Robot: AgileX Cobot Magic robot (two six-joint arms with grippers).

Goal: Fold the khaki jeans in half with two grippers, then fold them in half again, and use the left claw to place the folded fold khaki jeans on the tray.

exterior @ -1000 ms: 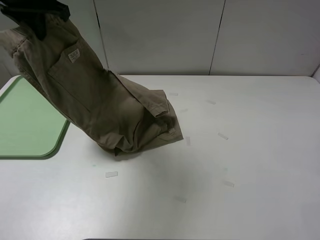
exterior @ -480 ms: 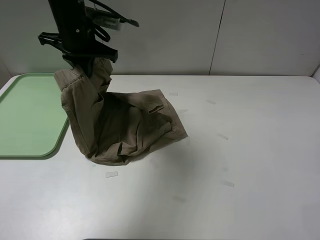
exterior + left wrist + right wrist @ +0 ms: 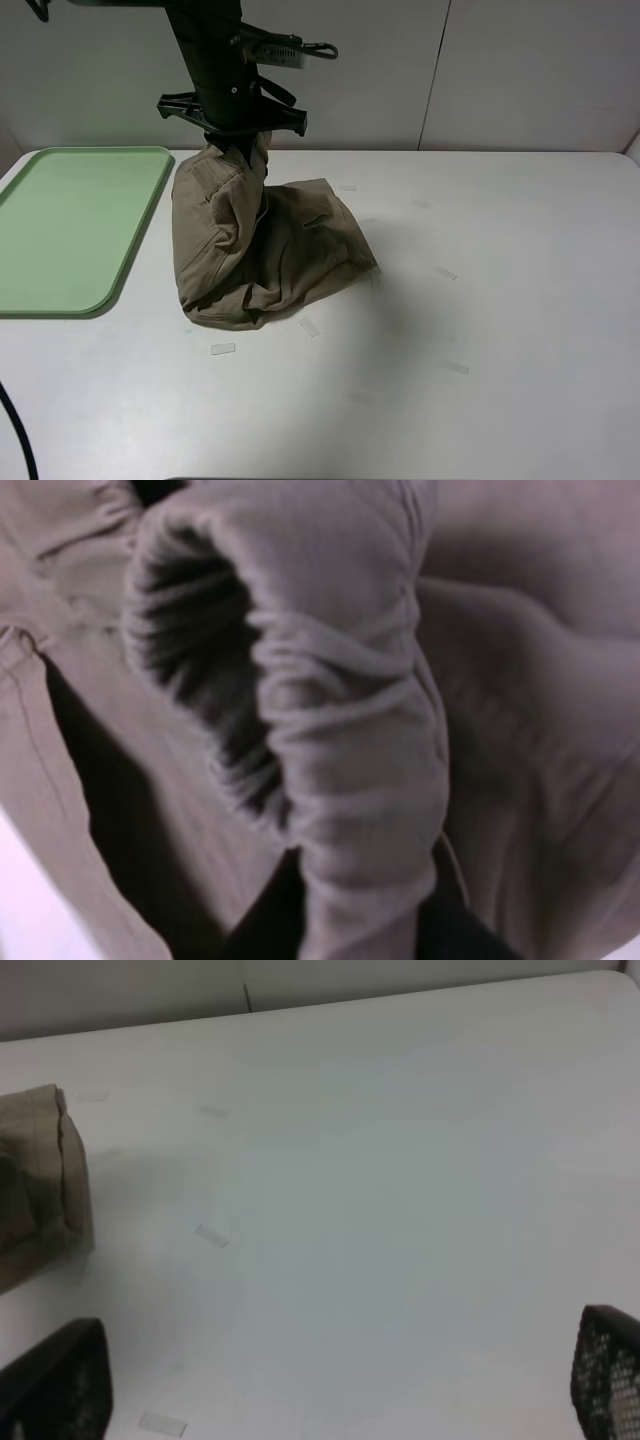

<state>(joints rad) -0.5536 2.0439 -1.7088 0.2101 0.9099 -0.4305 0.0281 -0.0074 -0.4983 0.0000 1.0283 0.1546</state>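
The khaki jeans [image 3: 262,250] hang bunched from my left claw [image 3: 240,148], which is shut on their gathered waistband; their lower part slumps in a heap on the white table. The left wrist view is filled with the elastic waistband [image 3: 340,710], with a black finger [image 3: 262,928] under it. The mint-green tray [image 3: 70,225] lies at the table's left edge, just left of the jeans and apart from them. My right gripper [image 3: 330,1375] is open and empty over bare table, to the right of the jeans' edge [image 3: 40,1190]. It does not show in the exterior view.
Small strips of clear tape lie on the table, one near the jeans [image 3: 223,349], another beside them [image 3: 310,327] and others to the right [image 3: 456,367]. A grey panelled wall [image 3: 430,70] stands behind the table. A black cable [image 3: 15,430] loops at the lower left.
My left arm has swung to the right and lower with the jeans, from above the tray's far corner to the table beside it. The jeans have slumped into a more compact heap.
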